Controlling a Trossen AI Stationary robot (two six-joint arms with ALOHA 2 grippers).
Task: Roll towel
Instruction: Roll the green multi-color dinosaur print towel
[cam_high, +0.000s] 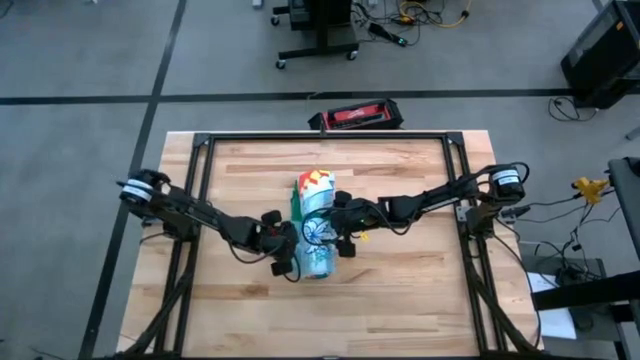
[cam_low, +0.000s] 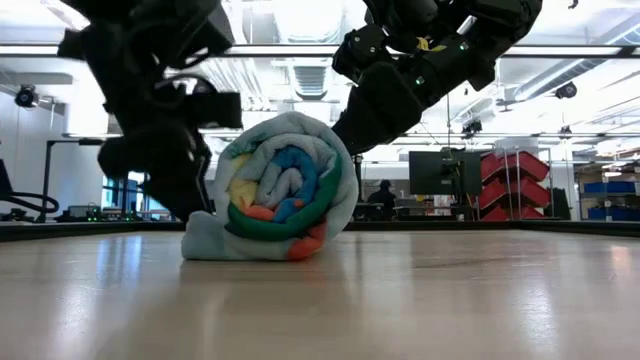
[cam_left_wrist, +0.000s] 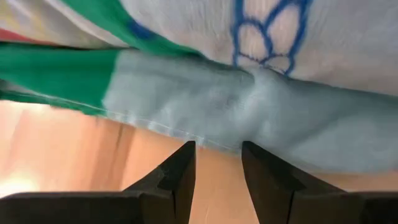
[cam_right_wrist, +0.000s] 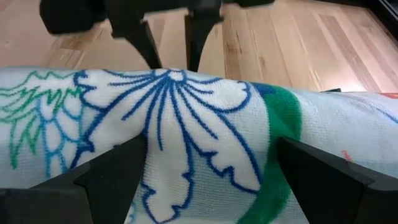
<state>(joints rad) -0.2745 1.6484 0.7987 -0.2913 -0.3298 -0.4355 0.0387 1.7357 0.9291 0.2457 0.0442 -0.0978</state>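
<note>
The towel lies rolled up in the middle of the desk. The left pincer, fingers apart, holds nothing. The right pincer straddles the roll, wide apart. Rolling looks nearly done.

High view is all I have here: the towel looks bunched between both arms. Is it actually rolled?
Observer: Yes. The low view shows the towel end-on as a tight spiral lying on the table.
Operator: Is the left gripper gripping it?
Observer: No. The left gripper has its fingers parted just short of the towel's edge, nothing between them.
Operator: And the right?
Observer: The right gripper is wide open, straddling the roll.
</note>
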